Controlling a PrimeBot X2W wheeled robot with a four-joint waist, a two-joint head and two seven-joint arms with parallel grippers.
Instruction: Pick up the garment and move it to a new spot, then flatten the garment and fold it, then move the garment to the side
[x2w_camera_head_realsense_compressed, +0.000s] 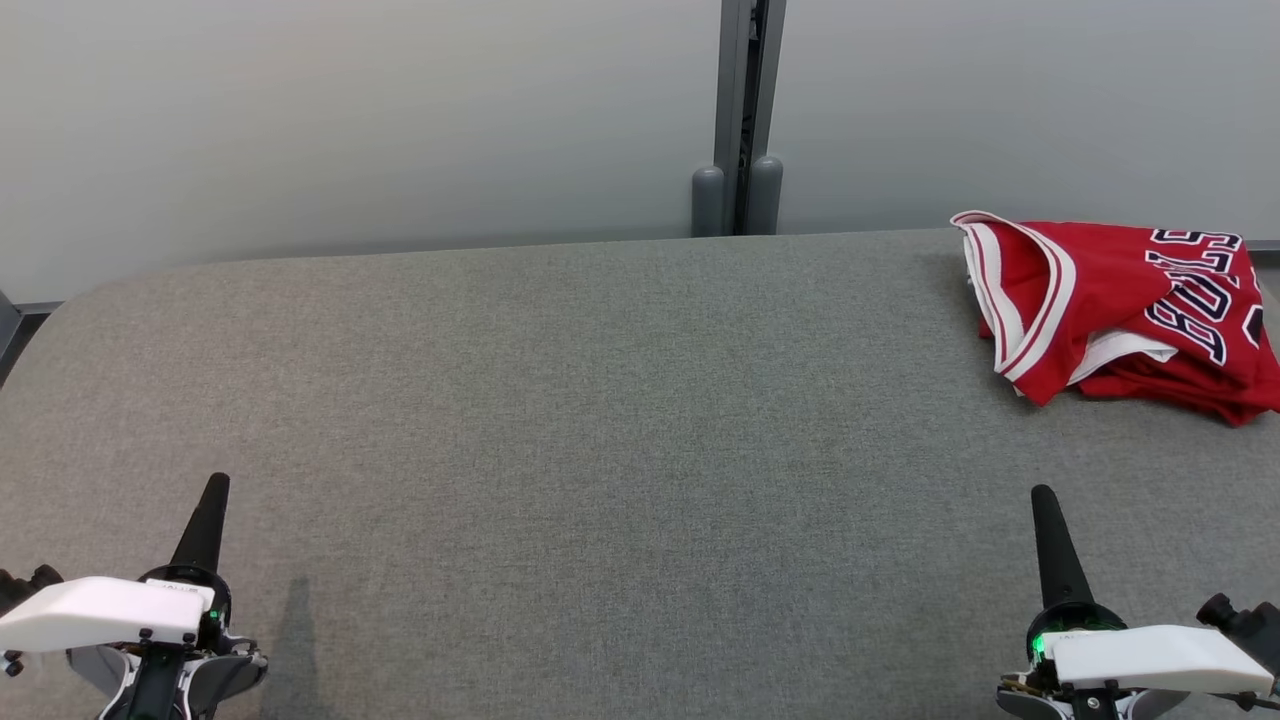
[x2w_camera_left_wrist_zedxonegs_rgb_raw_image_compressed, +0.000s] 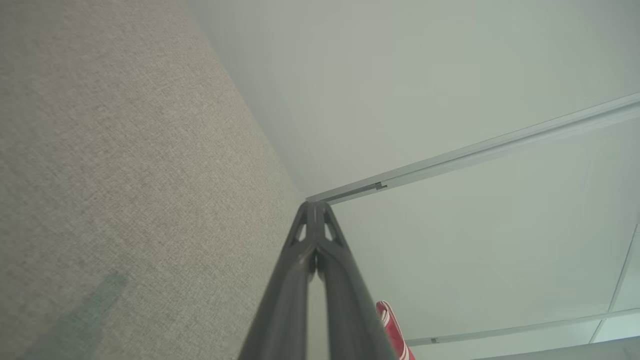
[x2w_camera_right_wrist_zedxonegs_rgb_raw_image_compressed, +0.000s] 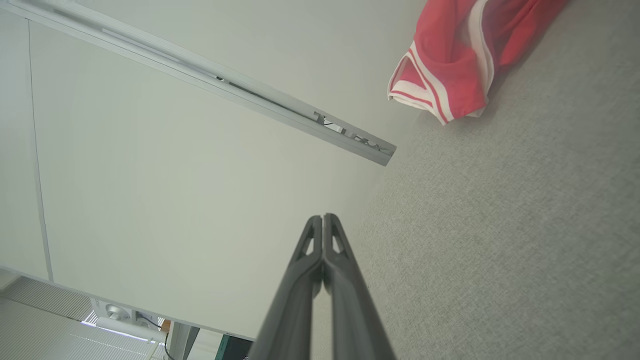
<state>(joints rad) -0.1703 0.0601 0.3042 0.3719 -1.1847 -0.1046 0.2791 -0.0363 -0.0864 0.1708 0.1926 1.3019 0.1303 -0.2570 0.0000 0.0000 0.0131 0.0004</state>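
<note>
Wall (x2w_camera_head_realsense_compressed: 350, 120): pale grey panels stand behind the far edge of the worktop, in two spans with a joint between them.
Worktop (x2w_camera_head_realsense_compressed: 600, 400): a grey woven surface with a rounded far left corner. It carries the jersey and lies under both grippers.
Jersey (x2w_camera_head_realsense_compressed: 1120, 300): red with white trim and dark, white-edged letters. It lies crumpled in a loose heap at the far right corner of the worktop, and the head view's edge cuts off its right side. A white-banded opening faces left and the lettered panel lies on top. It is well apart from both grippers. In the right wrist view it sits far beyond the fingertips (x2w_camera_right_wrist_zedxonegs_rgb_raw_image_compressed: 450, 65). In the left wrist view a strip of red and white shows beside the fingers (x2w_camera_left_wrist_zedxonegs_rgb_raw_image_compressed: 392, 330).
Post (x2w_camera_head_realsense_compressed: 745, 120): a grey upright in the wall joint, at the middle of the far edge, with two rounded caps at its foot.
Left gripper (x2w_camera_head_realsense_compressed: 213, 490): over the near left corner. Its fingers are pressed together on nothing and point toward the far edge.
Right gripper (x2w_camera_head_realsense_compressed: 1042, 495): over the near right corner, on the jersey's side. Its fingers are pressed together, hold nothing and point toward the far edge.
Shadow (x2w_camera_head_realsense_compressed: 300, 620): a faint narrow streak on the worktop just right of the left gripper.
</note>
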